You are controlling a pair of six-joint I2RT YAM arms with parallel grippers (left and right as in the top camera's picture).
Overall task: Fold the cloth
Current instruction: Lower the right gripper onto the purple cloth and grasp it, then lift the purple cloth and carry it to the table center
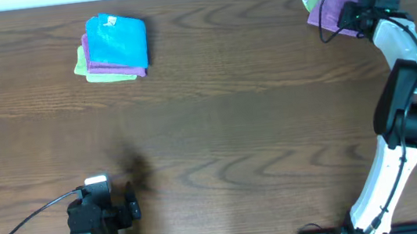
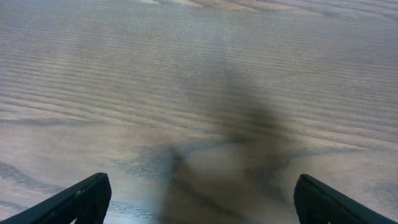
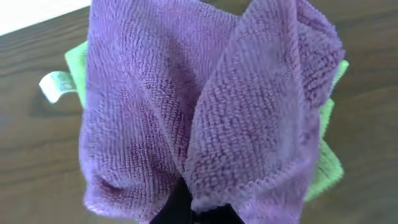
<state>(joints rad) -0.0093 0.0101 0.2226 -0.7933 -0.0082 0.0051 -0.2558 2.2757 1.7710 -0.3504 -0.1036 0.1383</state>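
At the far right corner of the wood-grain table [image 1: 233, 122], the cloth [image 3: 155, 112] sits bunched on a lime-green cloth [image 3: 326, 168], the right gripper [image 3: 189, 210] pinched closed on it; the left gripper [image 2: 199, 199] gapes empty over bare wood.

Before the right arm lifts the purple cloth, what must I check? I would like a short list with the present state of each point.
1. Right gripper shut on the purple cloth: ok, a fold is pinched between its fingers.
2. Green cloth underneath free of the grip: cannot tell.
3. Purple cloth lying flat: not ok, it is bunched.
4. Left gripper open and away from the cloth: ok.
5. Stack of cloths far from the right arm: ok.
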